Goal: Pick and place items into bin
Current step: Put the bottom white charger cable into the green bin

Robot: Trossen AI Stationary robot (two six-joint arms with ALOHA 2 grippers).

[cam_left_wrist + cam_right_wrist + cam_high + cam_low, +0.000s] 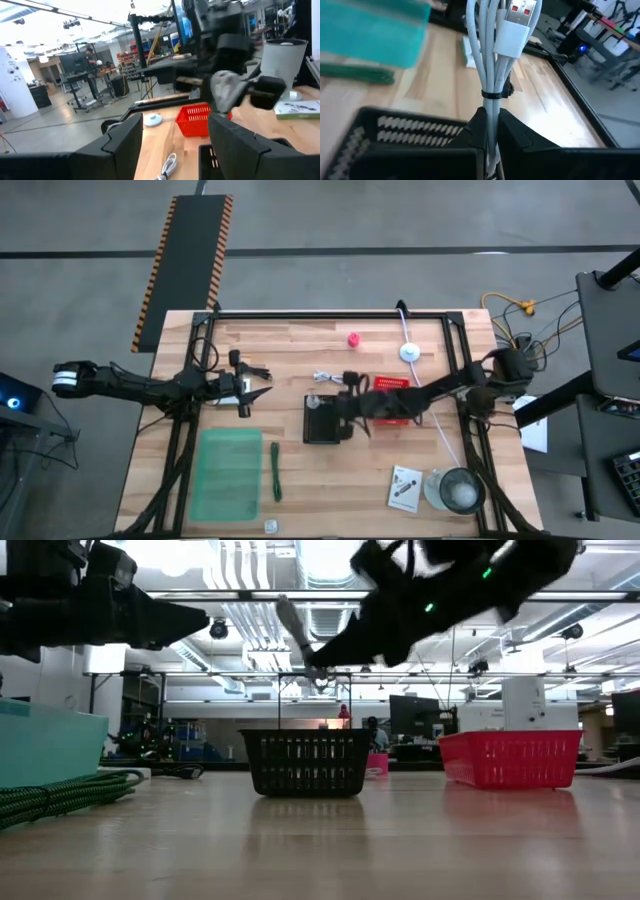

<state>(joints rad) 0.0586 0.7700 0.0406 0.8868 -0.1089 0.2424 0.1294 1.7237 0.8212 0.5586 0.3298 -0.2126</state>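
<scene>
My right gripper point(490, 117) is shut on a bundled white cable point(487, 55) and hovers over the black basket point(322, 420), which stands next to a red basket point(392, 395). In the low view the right gripper point(315, 658) is well above the black basket point(305, 762). Another coiled white cable point(325, 377) lies on the table. My left gripper point(248, 395) waits open above the table's left half, beside the thin black cable point(255, 370). The red knob point(353, 339), green strip point(275, 470), printed card point(404, 488) and small metal piece point(270, 526) lie on the wood. My right gripper pinches the white cable bundle between its two fingers just below the black tie point(490, 94). The strands run forward past the fingertips, ending in a USB plug point(512, 30). The bundle is lifted clear, sticking out slanting upward point(290, 620) over the black basket.
A green translucent bin point(225, 470) sits at the near left. A white disc point(410, 352) on a white cord and a clear lidded container point(458, 490) are on the right side. A black frame point(330, 315) borders the table. Bare wood lies between the baskets and the near edge.
</scene>
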